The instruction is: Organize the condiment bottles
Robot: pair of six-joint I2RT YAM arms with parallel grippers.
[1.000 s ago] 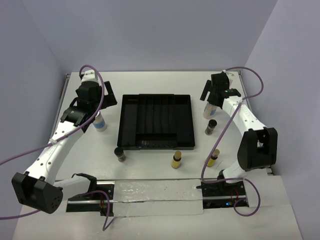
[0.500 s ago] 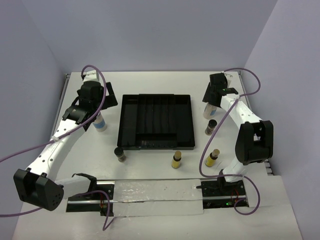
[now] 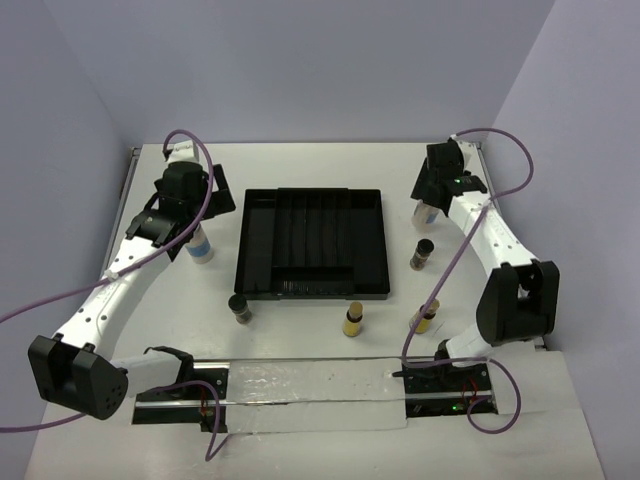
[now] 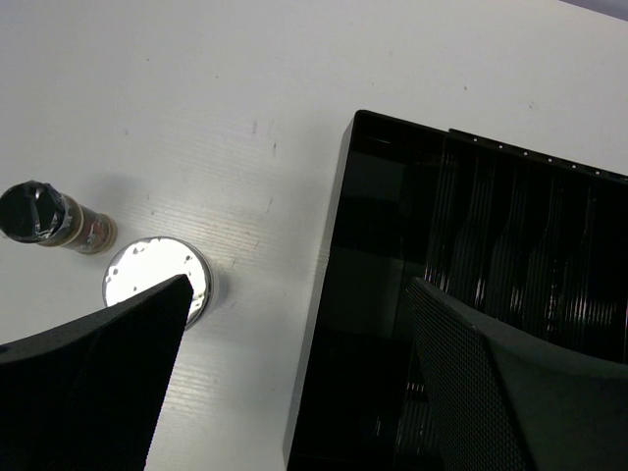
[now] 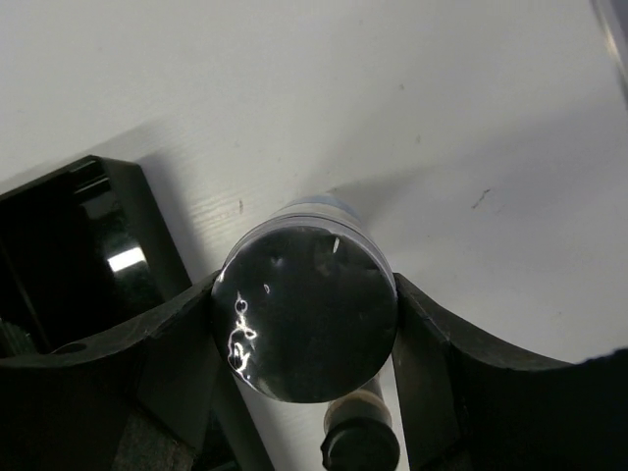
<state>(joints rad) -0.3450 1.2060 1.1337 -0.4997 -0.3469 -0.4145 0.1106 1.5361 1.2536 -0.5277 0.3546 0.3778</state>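
Since a second earlier, the right claw [image 3: 429, 203] had been drawn in from wide open onto the tall bottle with the round grey cap [image 5: 304, 314]. Claw and bottle had been shifted slightly away from the far right corner of the black compartmented plastic tray [image 3: 310, 245].

From above, most of that bottle was covered by the claw. A small yellow-filled bottle [image 3: 425, 318] off the tray's near right corner was crossed by a purple cable [image 3: 440, 270]. The larger white bottle with the blue label [image 3: 201, 248], left of the tray, was topped by the left claw [image 3: 185, 225]. In the left wrist view only its round white top was seen, partly covered by one finger [image 4: 108, 383]. Whether it was touched could not be told.

Only the overhead view showed the second yellow-filled bottle [image 3: 353, 320] before the tray's near edge and a dark brown jar with a black cap [image 3: 239, 308] off the near left corner. Another dark brown black-capped jar [image 3: 422, 253], right of the tray, was cut off at the bottom of the right wrist view.

In the right wrist view, both fingers were seen pressed against the grey cap, so the bottle was gripped with the jaws about a third closed. The left claw was spread fully wide, and nothing was held in it.
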